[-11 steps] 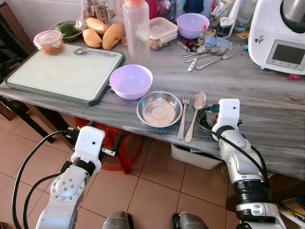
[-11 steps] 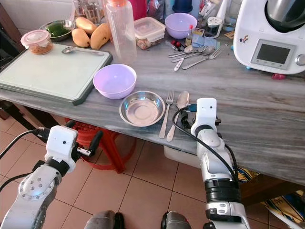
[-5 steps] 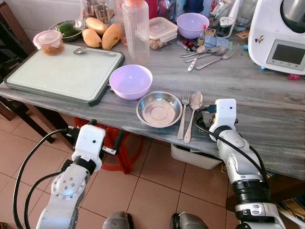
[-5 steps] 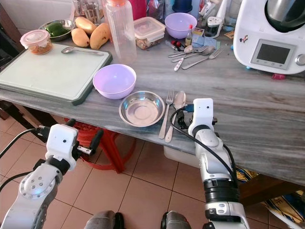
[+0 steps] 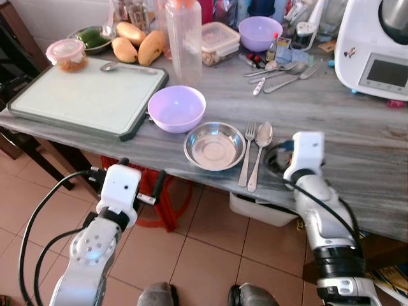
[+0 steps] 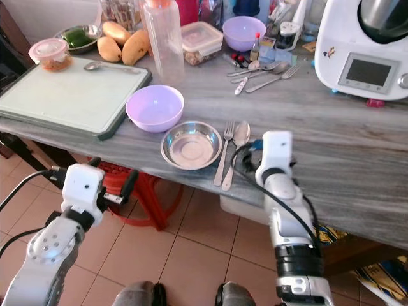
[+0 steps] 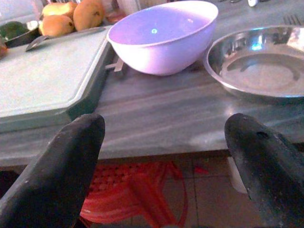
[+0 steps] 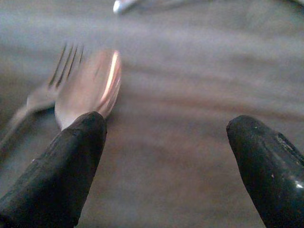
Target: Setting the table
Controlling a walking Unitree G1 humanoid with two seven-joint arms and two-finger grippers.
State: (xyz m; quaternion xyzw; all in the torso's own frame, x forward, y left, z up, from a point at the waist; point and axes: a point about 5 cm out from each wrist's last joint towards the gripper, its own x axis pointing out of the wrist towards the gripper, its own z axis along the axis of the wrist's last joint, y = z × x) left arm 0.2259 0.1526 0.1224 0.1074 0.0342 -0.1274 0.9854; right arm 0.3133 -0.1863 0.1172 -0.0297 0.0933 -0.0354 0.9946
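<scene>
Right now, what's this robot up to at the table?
It is setting a place at the near edge of the grey table. A steel bowl sits there with a fork and spoon laid beside it. The right gripper is open over the table beside the spoon, holding nothing. The left gripper is open just off the table edge.

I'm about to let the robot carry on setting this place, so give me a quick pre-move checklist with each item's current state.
1. Right gripper open, holding nothing: ok.
2. Spoon flat on the table, right of the fork: ok.
3. Steel bowl upright, fully on the table near its edge: ok.
4. Left gripper open, just off the table edge, facing the purple bowl: ok.
5. Right fingers clear of the spoon: cannot tell.
</scene>
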